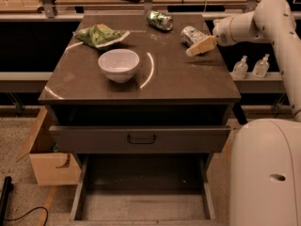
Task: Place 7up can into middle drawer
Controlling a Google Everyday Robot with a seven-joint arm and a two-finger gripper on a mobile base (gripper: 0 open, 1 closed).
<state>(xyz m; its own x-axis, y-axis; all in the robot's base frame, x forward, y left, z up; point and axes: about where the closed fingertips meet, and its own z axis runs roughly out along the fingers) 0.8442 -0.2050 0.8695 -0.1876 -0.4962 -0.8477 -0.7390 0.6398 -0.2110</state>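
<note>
The small dented silvery 7up can (190,34) lies upper right on the dark brown table (178,81), the tan pincer (201,46) against it, not yet holding it, so clamp squarely before lowering toward the open grey-brown middle drawer (141,206) at the bottom centre.

The dented silvery 7up can (191,34) lies tilted at the cabinet top's 2 o'clock, the gripper (198,44) touching its 4 o'clock side; the grey-brown middle drawer (141,208) stands open at 6 o'clock

Tan jaws touch the silver-green 7up can (189,33) beyond a white bowl (118,64).
</note>
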